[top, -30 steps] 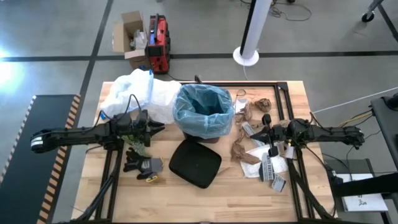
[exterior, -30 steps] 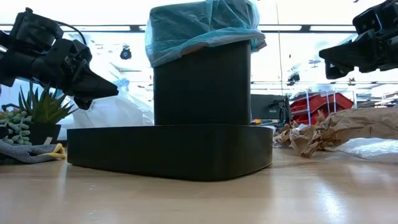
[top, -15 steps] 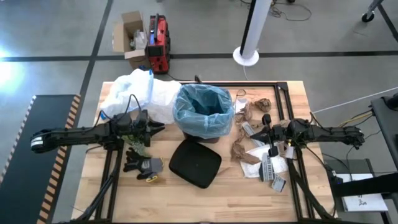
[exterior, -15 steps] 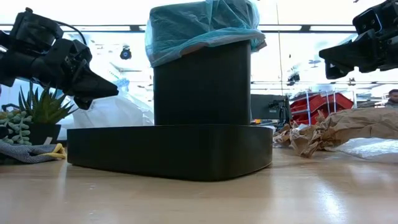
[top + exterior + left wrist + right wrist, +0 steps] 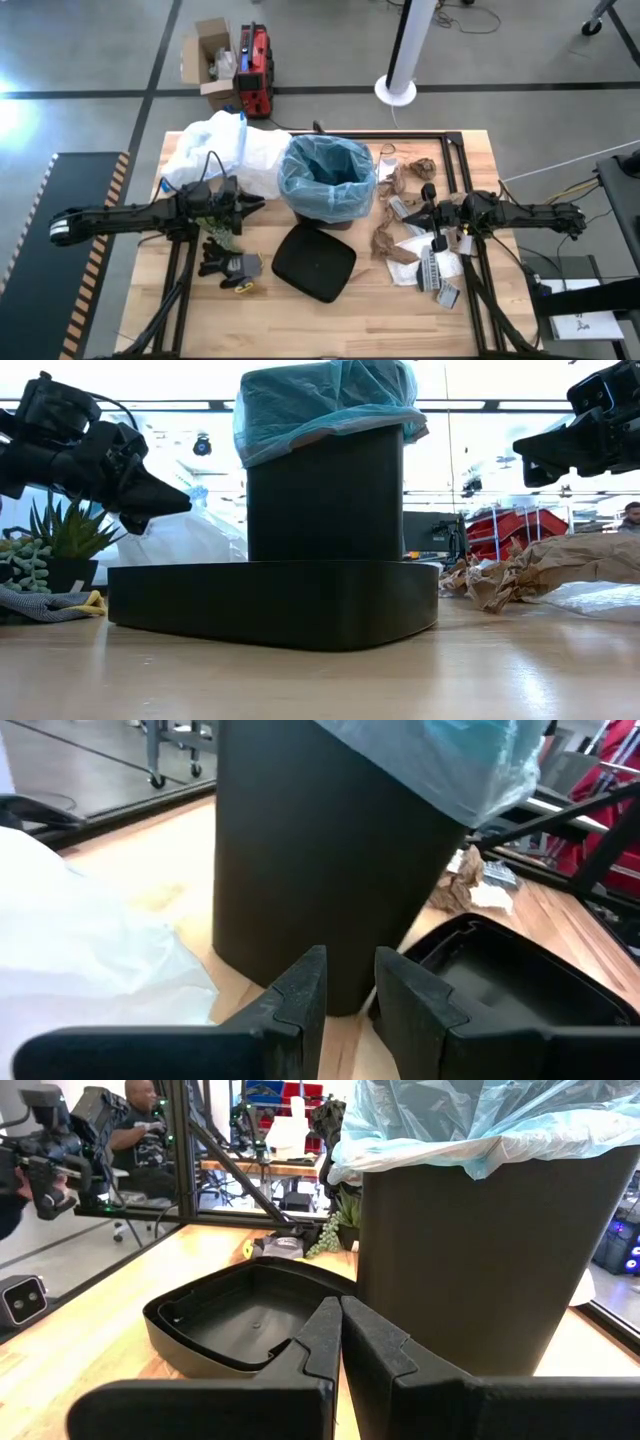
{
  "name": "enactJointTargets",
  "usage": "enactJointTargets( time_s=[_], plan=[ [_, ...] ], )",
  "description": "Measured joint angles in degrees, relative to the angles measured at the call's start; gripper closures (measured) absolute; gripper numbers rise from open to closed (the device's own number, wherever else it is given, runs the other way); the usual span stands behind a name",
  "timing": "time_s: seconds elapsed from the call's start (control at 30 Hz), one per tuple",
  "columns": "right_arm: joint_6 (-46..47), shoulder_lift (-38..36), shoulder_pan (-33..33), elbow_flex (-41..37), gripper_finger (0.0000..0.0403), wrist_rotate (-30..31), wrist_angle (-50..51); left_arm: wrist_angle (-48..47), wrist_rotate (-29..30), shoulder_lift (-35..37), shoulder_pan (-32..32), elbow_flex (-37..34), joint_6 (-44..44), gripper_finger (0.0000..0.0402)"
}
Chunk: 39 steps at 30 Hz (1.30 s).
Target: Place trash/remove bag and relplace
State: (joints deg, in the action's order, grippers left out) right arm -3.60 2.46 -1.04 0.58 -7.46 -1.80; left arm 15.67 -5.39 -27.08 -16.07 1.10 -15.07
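The black bin (image 5: 325, 500) stands mid-table, lined with the light-blue bag (image 5: 328, 175), whose edge folds over the rim (image 5: 320, 405). Its black lid (image 5: 314, 262) lies flat on the table in front of it. The trash, crumpled brown paper (image 5: 392, 243) and printed wrappers (image 5: 438, 268), lies on the table right of the bin. My left gripper (image 5: 260, 204) hovers left of the bin, pointing at it, open by a narrow gap (image 5: 350, 978) with nothing between the fingers. My right gripper (image 5: 408, 212) hovers above the trash, shut (image 5: 340, 1315) and empty, pointing at the bin.
A white plastic bag (image 5: 220, 150) lies at the far left behind my left arm. A small potted plant (image 5: 55, 540) and grey gloves (image 5: 230, 266) sit at the near left. Black frame rails (image 5: 455, 160) run along the table's far and right sides.
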Motion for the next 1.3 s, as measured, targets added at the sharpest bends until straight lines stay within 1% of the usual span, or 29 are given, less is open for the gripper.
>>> enactJointTargets(
  time_s=[0.13, 0.27, 0.33, 0.57, 0.73, 0.83, 1.0, 1.1, 1.2, 1.27, 1.3],
  plan=[
    [0.00, 0.00, 0.00, 0.02, 0.0403, -0.02, 0.02, 2.86, -0.30, -0.01, 0.01, -0.02, 0.42, 0.0326],
    [0.00, 0.00, -0.01, 0.02, 0.0403, 0.00, 0.01, 9.26, -0.55, -0.01, 0.01, -0.02, -4.01, 0.0326],
    [0.00, 0.00, 0.00, 0.02, 0.0403, 0.00, 0.02, 12.53, -1.47, 0.01, 0.01, -0.02, -4.11, 0.0326],
    [0.01, 0.00, -0.01, 0.00, 0.0403, 0.00, 0.00, 15.28, -4.27, -0.85, 0.02, -0.02, 5.15, 0.0326],
    [0.00, 0.00, 0.00, 0.00, 0.0403, 0.00, 0.00, 15.44, -3.69, -3.39, 0.01, -0.02, 5.55, 0.0326],
    [0.00, 0.00, 0.00, 0.02, 0.0403, 0.00, 0.00, 18.14, -1.26, -5.15, 0.01, -0.02, 5.32, 0.0326],
    [0.00, 0.00, -0.01, 0.00, 0.0403, 0.00, 0.01, 24.71, -1.55, -8.28, 0.21, -0.02, 6.34, 0.0326],
    [0.00, 0.00, 0.00, 0.02, 0.0403, 0.00, 0.00, 26.42, -1.24, -10.05, 1.55, -0.02, 7.04, 0.0326],
    [0.00, 0.01, 0.00, 0.01, 0.0403, 0.00, 0.00, 26.43, -0.83, -10.90, 4.30, 0.53, 6.88, 0.0326],
    [0.00, 0.00, 0.00, 0.00, 0.0403, 0.00, 0.00, 25.63, 1.04, -11.30, 7.45, 1.74, 6.63, 0.0322],
    [0.00, 0.00, 0.00, 0.00, 0.0403, 0.00, 0.00, 24.05, 3.29, -11.46, 9.36, 2.52, 6.79, 0.0318]
  ],
)
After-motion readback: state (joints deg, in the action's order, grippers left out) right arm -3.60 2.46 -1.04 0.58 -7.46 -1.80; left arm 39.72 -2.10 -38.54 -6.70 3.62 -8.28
